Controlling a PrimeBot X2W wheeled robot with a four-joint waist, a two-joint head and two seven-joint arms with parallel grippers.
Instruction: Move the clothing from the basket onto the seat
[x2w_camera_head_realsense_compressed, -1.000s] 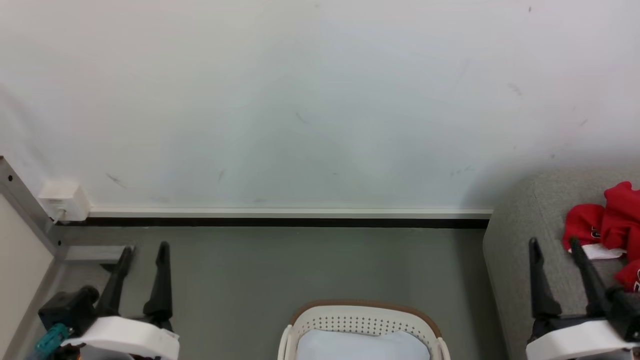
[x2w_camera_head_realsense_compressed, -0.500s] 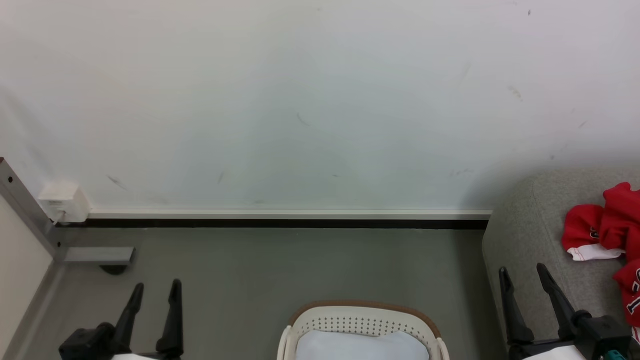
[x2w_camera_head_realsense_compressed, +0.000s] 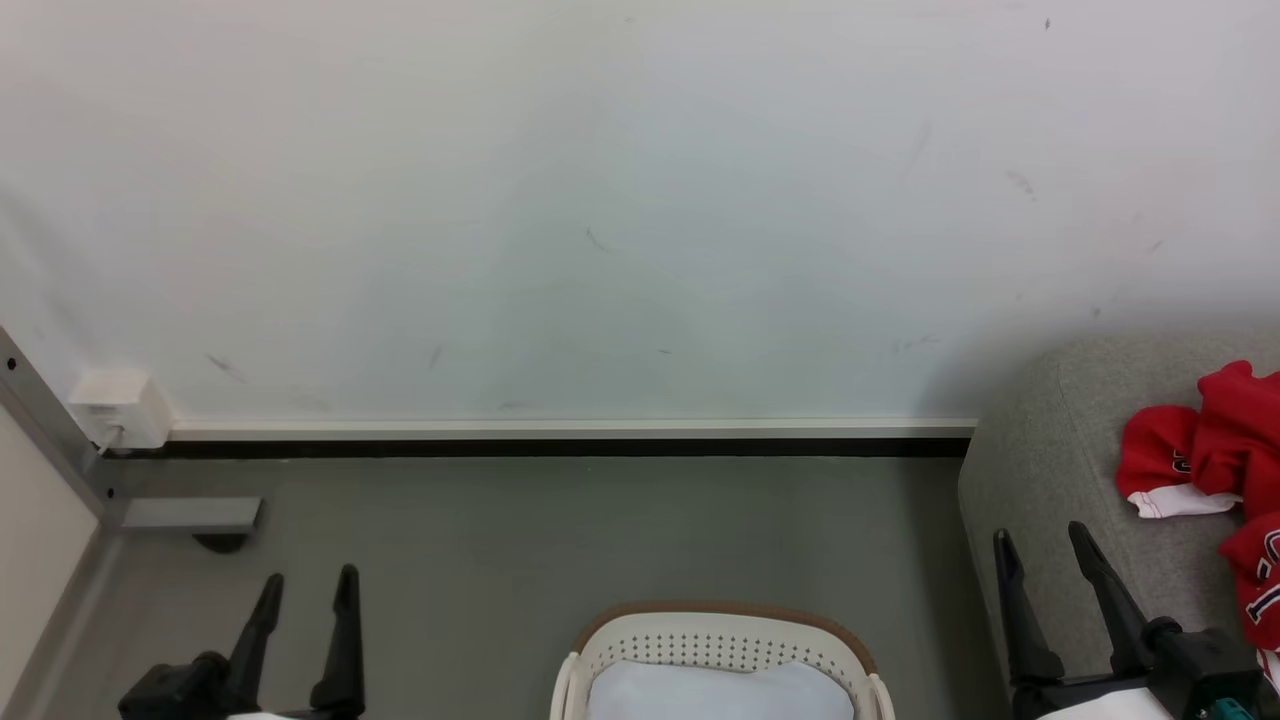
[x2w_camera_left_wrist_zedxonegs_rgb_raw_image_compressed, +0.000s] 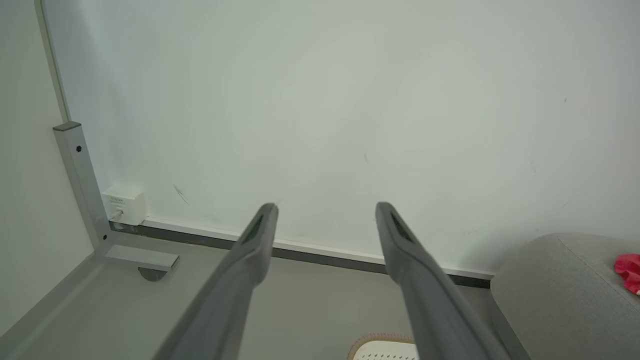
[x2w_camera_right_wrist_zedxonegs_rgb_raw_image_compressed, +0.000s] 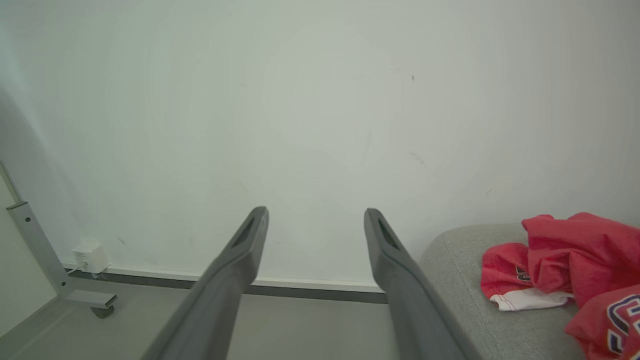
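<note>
The red clothing (x2w_camera_head_realsense_compressed: 1215, 450) lies crumpled on the grey seat (x2w_camera_head_realsense_compressed: 1050, 470) at the right edge of the head view, white trim showing; navy numerals show on it in the right wrist view (x2w_camera_right_wrist_zedxonegs_rgb_raw_image_compressed: 575, 270). The white basket (x2w_camera_head_realsense_compressed: 715, 665) with a brown rim stands at bottom centre, holding its pale inner pad (x2w_camera_head_realsense_compressed: 715, 695) and no garment that I can see. My left gripper (x2w_camera_head_realsense_compressed: 307, 580) is open over the floor at lower left. My right gripper (x2w_camera_head_realsense_compressed: 1040, 535) is open and empty at the seat's near edge, left of the clothing.
A white wall (x2w_camera_head_realsense_compressed: 600, 200) with a baseboard runs across the back. A grey metal frame leg (x2w_camera_head_realsense_compressed: 60, 440) and foot (x2w_camera_head_realsense_compressed: 190, 515) stand at the left, with a white socket box (x2w_camera_head_realsense_compressed: 115, 410) on the wall. Grey floor (x2w_camera_head_realsense_compressed: 600, 530) lies between the basket and the wall.
Both grippers have dropped lower in the head view, and the right one pulled back away from the clothing. The camera shifted slightly.
</note>
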